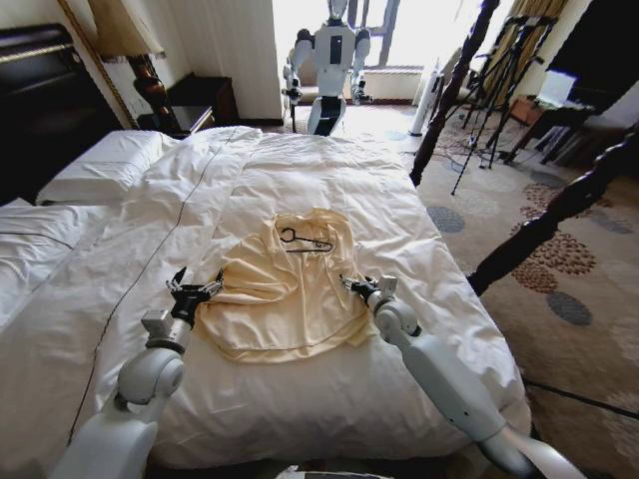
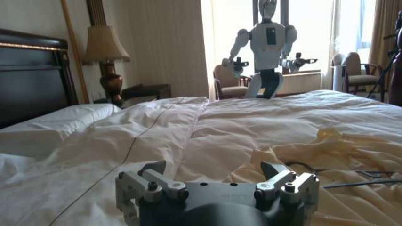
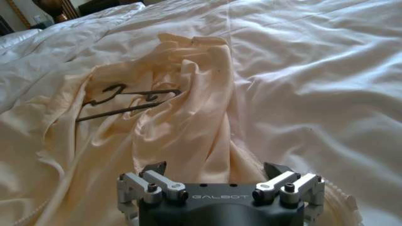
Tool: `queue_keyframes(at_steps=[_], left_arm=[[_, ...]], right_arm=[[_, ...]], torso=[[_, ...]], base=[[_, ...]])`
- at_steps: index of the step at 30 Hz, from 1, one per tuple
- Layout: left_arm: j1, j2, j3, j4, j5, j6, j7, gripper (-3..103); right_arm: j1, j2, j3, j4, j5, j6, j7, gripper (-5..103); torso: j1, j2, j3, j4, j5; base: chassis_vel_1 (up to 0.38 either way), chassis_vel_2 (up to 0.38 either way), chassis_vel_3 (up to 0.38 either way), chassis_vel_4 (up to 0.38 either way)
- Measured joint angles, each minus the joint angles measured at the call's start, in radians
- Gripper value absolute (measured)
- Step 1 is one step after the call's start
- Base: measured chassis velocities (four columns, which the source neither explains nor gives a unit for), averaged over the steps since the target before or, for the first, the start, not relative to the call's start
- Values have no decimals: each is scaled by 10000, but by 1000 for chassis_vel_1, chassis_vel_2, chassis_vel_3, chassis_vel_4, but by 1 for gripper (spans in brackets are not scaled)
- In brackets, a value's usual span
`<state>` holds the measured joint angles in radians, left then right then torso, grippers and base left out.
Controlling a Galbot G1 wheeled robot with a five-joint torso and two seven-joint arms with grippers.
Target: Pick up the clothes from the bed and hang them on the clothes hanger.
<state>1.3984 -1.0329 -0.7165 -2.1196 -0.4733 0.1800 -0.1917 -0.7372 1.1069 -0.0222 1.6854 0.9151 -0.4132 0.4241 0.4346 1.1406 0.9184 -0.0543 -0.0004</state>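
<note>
While the cream shirt [image 1: 285, 289] lies crumpled in the middle of the bed [image 1: 419, 230], on top of the white duvet [image 1: 329, 180], both hands sit low at its near edges. The left hand [image 1: 196, 289] is at the shirt's left edge, fingers spread apart, with the cloth just beside its tips; from the left wrist view the left hand [image 2: 217, 175] stands wide, a fold of shirt [image 2: 326, 155] rising just beyond its right finger. The right hand [image 1: 353, 285] is at the shirt's right edge, also spread; in the right wrist view the right hand [image 3: 217, 173] has a ridge of the shirt [image 3: 182, 117] running between its open fingers, though whether the cloth touches them I cannot tell.

A thin black hanger [image 1: 305, 240] lies flat on the upper part of the shirt, toward the far side from the hands, its hook curling to the left. In the right wrist view the hanger [image 3: 125, 101] rests in a hollow of the fabric. White pillows [image 1: 105, 165] sit at the left by the dark headboard [image 1: 40, 100], well apart from the shirt.
</note>
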Motion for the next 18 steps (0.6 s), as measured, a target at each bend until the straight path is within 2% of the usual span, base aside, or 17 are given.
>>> queue_keyframes(at_steps=[7,11,13,16,18], left_arm=[[179,-57,-196,-110,-39,-32,58,100],[187,-57,-241,-107,-62,-68,92,100],[182,-51,-251,-96,-126,-93,98,100],[181,-50,-253,-96,-194,-93,98,100],[180,-38,-267,-65,-311,-93,62,100]], right_arm=[[-216,-625,214,551,-1207,-360,492,100],[-251,-837,302,549,-1296,-431,482,101],[-233,-919,340,362,-1296,-473,459,91],[-212,-928,354,254,-1298,-481,420,86],[-196,-888,357,116,-1142,-536,400,76]], torso=[[0,0,0,-2,0],[0,0,0,-2,-1],[1,0,1,-1,1],[1,0,1,-2,0],[1,0,1,-2,0]], base=[[0,0,0,0],[0,0,0,0],[0,0,0,0],[0,0,0,0],[0,0,0,0]])
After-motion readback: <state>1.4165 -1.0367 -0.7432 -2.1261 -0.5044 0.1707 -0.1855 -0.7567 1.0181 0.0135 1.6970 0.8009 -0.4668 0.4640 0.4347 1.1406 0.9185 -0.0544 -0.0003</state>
